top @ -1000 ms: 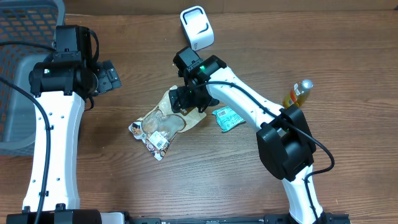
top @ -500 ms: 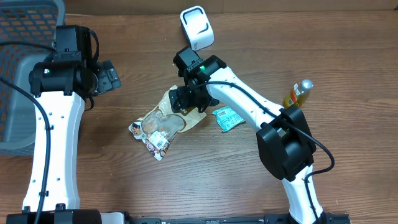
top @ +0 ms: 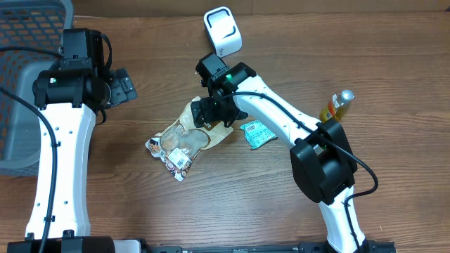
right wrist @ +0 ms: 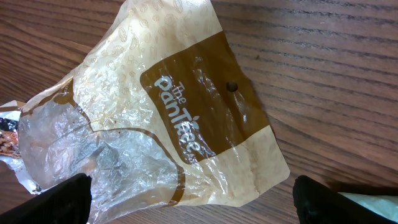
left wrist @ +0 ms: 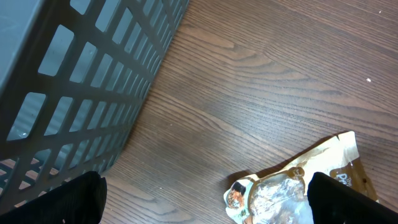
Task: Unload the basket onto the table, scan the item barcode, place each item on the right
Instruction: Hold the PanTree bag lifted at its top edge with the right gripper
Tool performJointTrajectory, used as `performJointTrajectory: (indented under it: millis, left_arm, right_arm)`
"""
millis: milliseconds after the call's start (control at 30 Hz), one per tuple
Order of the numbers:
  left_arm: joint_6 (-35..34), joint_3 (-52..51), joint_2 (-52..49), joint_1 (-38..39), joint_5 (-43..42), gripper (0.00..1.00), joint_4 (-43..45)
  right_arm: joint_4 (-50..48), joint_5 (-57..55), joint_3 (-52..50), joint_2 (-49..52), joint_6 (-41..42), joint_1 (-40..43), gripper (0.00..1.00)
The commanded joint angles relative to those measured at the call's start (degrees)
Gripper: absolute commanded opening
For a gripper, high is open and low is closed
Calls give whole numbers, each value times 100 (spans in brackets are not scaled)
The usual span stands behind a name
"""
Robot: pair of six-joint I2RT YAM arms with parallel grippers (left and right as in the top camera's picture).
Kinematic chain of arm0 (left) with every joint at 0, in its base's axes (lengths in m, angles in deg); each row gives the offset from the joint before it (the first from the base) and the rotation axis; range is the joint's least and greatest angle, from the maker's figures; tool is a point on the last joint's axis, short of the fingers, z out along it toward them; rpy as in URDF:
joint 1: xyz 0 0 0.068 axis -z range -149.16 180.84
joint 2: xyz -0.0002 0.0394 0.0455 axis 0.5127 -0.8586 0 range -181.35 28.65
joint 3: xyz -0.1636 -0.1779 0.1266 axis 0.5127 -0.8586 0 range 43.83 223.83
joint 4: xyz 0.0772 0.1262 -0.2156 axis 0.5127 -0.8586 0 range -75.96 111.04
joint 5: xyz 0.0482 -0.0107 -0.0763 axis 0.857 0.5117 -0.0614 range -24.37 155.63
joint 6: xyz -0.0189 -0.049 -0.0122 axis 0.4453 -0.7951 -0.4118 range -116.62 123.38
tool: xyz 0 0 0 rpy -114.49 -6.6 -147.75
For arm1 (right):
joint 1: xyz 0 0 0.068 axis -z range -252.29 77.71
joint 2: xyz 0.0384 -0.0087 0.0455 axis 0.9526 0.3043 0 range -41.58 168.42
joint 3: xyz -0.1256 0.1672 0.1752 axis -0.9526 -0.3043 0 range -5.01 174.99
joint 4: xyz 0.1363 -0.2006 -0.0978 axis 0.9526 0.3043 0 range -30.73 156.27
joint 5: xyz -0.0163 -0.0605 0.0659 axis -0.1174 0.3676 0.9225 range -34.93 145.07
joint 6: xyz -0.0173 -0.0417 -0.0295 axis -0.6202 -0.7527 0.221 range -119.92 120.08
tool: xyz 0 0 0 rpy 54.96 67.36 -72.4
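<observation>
The table (top: 394, 56) is brown wood with a plain grain and a low satin sheen. At mid-frame lies a bag (right wrist: 186, 124) of crinkled, glossy plastic film, part clear, part printed tan and brown. The basket (left wrist: 81, 81) at upper left is matt grey plastic lattice. The scanner (top: 223, 31) at top centre is smooth white plastic, and the small green packet (top: 257, 133) looks shiny.

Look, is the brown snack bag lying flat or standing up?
Lying flat: the snack bag spreads crinkled across the wooden table, its logo facing up.
</observation>
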Motion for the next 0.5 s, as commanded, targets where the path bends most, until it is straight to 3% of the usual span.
performJointTrajectory:
  millis: [0, 467]
  left_arm:
    - [70, 52, 31, 0, 76, 100, 20]
    - [-11, 52, 31, 0, -293, 99, 26]
  right_arm:
    - [-28, 7, 118, -164, -24, 33, 100]
    - [-26, 7, 118, -164, -22, 33, 100]
